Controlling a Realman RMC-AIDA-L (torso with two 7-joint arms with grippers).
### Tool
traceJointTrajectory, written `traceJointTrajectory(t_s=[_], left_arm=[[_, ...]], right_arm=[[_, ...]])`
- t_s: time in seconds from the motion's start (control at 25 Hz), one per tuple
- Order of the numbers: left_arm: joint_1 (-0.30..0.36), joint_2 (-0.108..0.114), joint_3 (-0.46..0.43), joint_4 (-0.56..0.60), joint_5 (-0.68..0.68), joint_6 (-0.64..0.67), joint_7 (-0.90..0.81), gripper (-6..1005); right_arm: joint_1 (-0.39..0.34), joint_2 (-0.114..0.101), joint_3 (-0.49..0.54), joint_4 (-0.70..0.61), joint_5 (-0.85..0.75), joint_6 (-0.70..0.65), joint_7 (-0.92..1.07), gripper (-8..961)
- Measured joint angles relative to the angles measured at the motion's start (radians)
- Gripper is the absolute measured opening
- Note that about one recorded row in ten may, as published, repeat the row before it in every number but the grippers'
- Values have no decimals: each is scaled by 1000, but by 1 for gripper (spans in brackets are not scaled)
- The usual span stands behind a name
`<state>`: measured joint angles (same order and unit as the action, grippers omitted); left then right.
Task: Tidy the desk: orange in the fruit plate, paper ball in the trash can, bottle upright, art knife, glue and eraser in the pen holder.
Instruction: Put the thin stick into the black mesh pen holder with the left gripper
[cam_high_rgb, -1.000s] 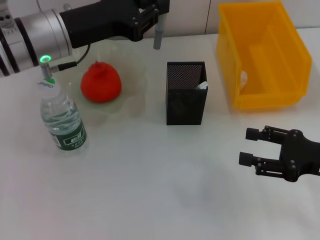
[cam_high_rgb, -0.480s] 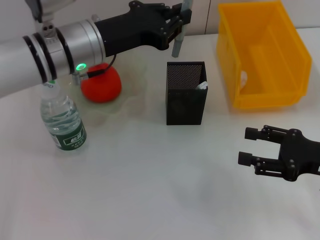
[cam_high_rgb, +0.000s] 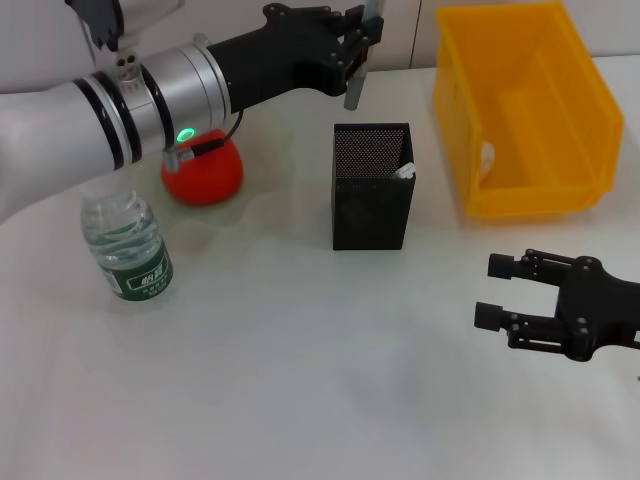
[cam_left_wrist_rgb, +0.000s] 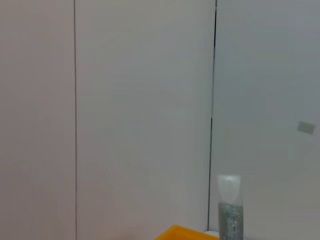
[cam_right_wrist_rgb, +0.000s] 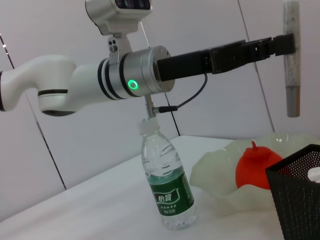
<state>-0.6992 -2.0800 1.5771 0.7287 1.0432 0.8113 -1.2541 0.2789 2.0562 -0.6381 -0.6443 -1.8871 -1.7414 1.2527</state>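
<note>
My left gripper (cam_high_rgb: 356, 48) is shut on a grey glittery glue stick (cam_high_rgb: 353, 90) and holds it upright in the air, just behind and above the black mesh pen holder (cam_high_rgb: 372, 186). The stick also shows in the right wrist view (cam_right_wrist_rgb: 291, 60) and in the left wrist view (cam_left_wrist_rgb: 229, 212). The orange (cam_high_rgb: 205, 172) lies in the pale-green fruit plate (cam_right_wrist_rgb: 212, 167). The bottle (cam_high_rgb: 126, 246) stands upright at the left. My right gripper (cam_high_rgb: 495, 292) is open and empty, low over the table at the front right.
The yellow trash can (cam_high_rgb: 525, 110) stands at the back right, with something small and white (cam_high_rgb: 487, 156) showing through its wall. A white object (cam_high_rgb: 405, 172) sticks up inside the pen holder. My left arm spans the back of the table above the plate.
My left arm has swung to the right with the stick, from above the plate to just behind the pen holder. The right gripper has not moved.
</note>
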Motion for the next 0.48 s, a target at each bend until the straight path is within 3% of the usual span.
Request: traceJointTrajectory(t_s=[0.48], left_arm=[[19,0,141,-24,-205,-72,88,145]], right_arm=[[2,3,0,0,-2,3,1,753]])
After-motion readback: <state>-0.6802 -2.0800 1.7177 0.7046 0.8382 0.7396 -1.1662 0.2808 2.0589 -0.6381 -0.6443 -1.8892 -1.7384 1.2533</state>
